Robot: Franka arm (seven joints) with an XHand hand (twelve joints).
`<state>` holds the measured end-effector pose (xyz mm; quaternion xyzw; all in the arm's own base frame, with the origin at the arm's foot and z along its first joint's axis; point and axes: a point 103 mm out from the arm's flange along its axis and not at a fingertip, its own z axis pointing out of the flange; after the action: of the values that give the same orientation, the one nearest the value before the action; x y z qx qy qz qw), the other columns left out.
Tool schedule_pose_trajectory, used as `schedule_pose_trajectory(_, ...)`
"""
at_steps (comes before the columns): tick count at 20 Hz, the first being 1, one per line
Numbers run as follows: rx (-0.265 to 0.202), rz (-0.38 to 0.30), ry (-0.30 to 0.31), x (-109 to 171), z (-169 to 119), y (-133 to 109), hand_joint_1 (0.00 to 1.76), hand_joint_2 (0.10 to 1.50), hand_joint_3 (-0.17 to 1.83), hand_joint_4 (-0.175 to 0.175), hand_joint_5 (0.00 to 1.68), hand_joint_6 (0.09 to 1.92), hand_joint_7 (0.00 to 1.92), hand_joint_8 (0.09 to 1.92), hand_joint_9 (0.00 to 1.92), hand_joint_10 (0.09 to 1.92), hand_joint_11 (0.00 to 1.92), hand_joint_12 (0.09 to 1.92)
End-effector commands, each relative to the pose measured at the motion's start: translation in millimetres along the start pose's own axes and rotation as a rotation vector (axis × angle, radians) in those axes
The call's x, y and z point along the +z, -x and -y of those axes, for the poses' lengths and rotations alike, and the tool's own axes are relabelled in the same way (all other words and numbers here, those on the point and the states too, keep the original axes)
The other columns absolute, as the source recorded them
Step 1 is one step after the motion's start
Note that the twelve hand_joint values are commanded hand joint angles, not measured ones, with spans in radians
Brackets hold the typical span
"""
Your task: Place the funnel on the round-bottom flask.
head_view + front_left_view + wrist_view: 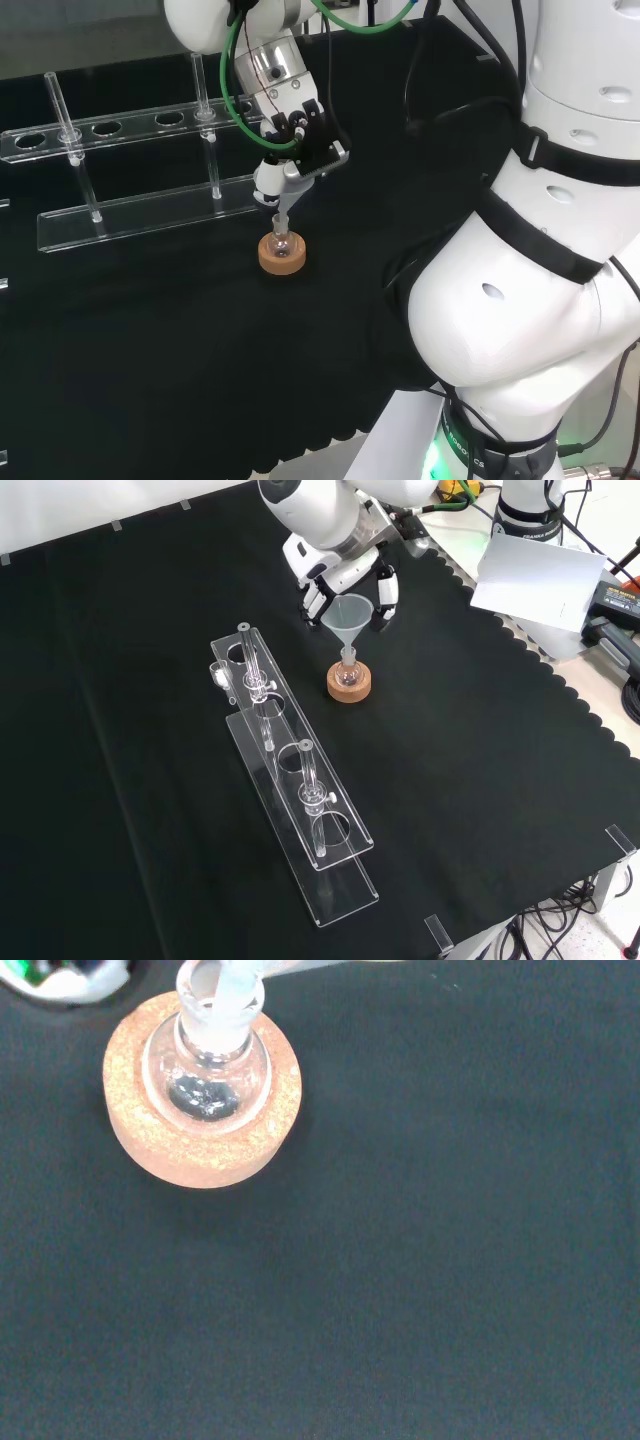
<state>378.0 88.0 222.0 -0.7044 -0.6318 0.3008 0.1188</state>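
Front view, L to R: clear acrylic test-tube rack [300, 800] lying long on the black-cloth tabletop [480, 780], w/ glass tubes in it. Just right of its far end, cork ring [350, 686] carrying the round-bottom flask [348, 673]. Funnel [347, 615] upright, stem in the flask neck. Hand [345, 580] at the funnel's cone, fingers [384, 595] curled round the rim. No legible writing on the ware.

Black cloth [480, 780] on bench, cables [545, 915] at edge
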Motion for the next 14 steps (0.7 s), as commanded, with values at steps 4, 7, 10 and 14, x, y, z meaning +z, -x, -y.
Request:
schedule_pose_trajectory(4, -0.004, 0.004, 0.003, 2.7, -1.5, -1.4, 0.81, 0.73, 0.69, -0.066, 0.56, 0.77, 0.62, 0.76, 0.94, 0.51, 0.63, 1.25)
schedule_pose_trajectory(7, -0.008, 0.001, -0.005, 4.6, -2.2, -2.6, 0.81, 0.73, 0.69, -0.067, 0.55, 0.77, 0.61, 0.76, 0.92, 0.5, 0.63, 1.25)
schedule_pose_trajectory(10, -0.008, 0.003, -0.012, 4.5, -2.7, -4.3, 0.8, 0.73, 0.7, -0.067, 0.52, 0.76, 0.58, 0.77, 0.89, 0.52, 0.62, 1.25)
schedule_pose_trajectory(14, -0.008, 0.009, -0.028, 4.1, -3.5, -6.4, 0.79, 0.72, 0.7, -0.066, 0.47, 0.72, 0.48, 0.79, 0.81, 0.56, 0.58, 1.27)
